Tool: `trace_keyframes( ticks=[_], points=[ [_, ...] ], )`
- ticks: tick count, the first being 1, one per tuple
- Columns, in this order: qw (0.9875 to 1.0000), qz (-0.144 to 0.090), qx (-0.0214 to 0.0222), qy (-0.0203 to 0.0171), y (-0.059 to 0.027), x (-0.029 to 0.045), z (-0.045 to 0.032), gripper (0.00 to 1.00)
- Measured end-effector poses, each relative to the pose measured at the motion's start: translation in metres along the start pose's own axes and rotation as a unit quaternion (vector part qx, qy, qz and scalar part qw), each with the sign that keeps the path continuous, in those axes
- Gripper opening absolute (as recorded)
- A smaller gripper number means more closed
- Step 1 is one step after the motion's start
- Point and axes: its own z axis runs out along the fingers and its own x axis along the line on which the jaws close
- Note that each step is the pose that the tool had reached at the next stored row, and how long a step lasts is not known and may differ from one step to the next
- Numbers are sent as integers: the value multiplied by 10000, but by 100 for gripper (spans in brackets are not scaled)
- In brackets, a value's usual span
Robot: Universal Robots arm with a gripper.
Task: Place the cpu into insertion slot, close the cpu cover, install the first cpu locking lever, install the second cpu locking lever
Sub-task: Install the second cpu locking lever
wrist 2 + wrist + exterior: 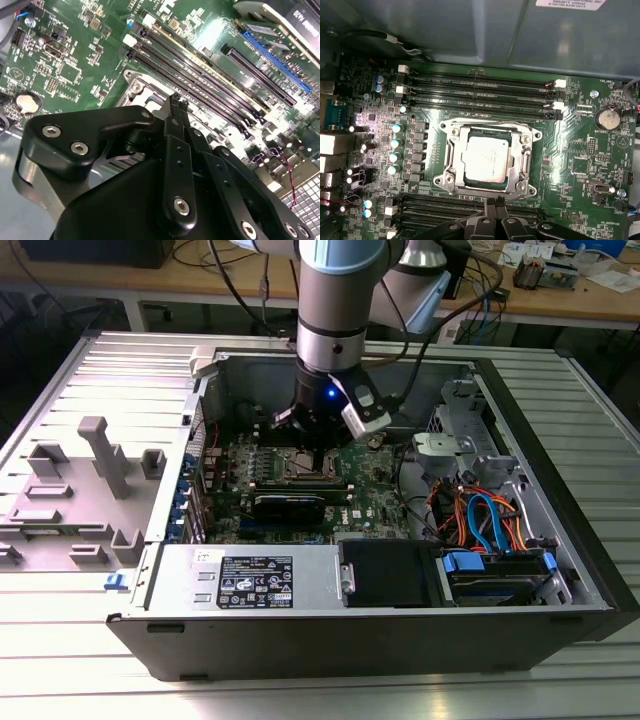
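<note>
The cpu lies flat in its socket on the green motherboard, silvery top up. The cpu cover, a thin metal frame, lies down around it. My gripper is shut, its black fingertips pressed together with nothing between them, just beside the socket edge that faces the memory slots. In the second wrist view the gripper hangs close over the middle of one edge of the socket. From the exterior view the gripper sits low inside the open computer case, directly over the socket.
Rows of memory slots flank the socket. A long black card lies in front of it. Coloured cables and a drive cage fill the case's right side. A grey fixture plate lies outside at the exterior view's left.
</note>
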Motion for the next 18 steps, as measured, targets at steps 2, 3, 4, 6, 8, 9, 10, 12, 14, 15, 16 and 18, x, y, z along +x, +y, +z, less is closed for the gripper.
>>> trace_keyframes(
  ticks=[2, 3, 4, 6, 8, 9, 10, 12, 14, 15, 16, 18],
  points=[
    [10000, 87, -2, 2, -7, 1, 1, 12],
    [9999, 114, -2, 4, -24, 2, 0, 12],
    [9999, 116, -3, 4, -40, 5, 1, 12],
    [9999, 116, -4, 4, -65, 57, 3, 12],
    [9999, 115, -5, 4, -63, 110, 5, 12],
    [9999, 114, -5, 4, -61, 131, 5, 12],
    [9999, 112, -7, 3, -56, 179, 7, 12],
    [9999, 100, -20, 2, -55, 267, 10, 12],
    [10000, 64, -51, -1, -59, 305, 17, 12],
    [10000, 39, -63, -2, -60, 314, 21, 12],
    [10000, -31, -86, -5, -62, 324, 33, 12],
    [9999, -129, -111, -10, -61, 336, 51, 12]
  ],
)
